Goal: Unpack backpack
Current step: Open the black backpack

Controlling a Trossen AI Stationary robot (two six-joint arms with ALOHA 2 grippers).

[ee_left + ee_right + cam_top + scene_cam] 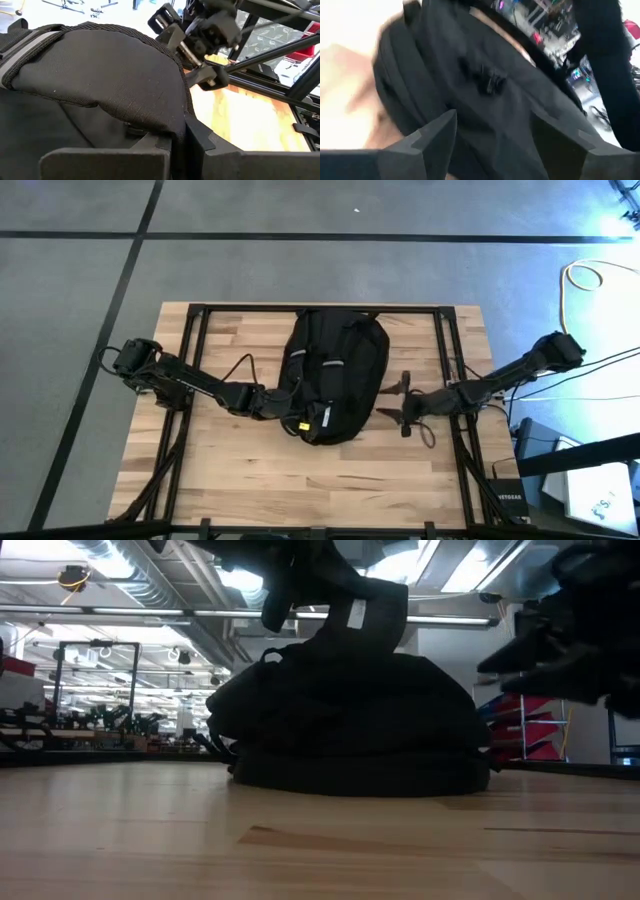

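The black backpack lies flat on the wooden table, with grey reflective strips on its straps; in the low view it is a dark mound. My left gripper is at its near-left side, shut on a padded strap. My right gripper is open beside the backpack's right side, with a small gap to the fabric. In the right wrist view its two fingers stand wide apart with the backpack's black fabric ahead of them. The left wrist view shows the right gripper beyond the backpack. My left gripper has a padded black strap of the backpack pinched between its two fingers. The strap, with a pale label, rises above the backpack's body in the low view. The body stays on the table.
Black frame rails cross the table on both sides of the backpack. Bare wood lies between the backpack and the near edge. Cables and boxes sit on the floor past the table's right edge.
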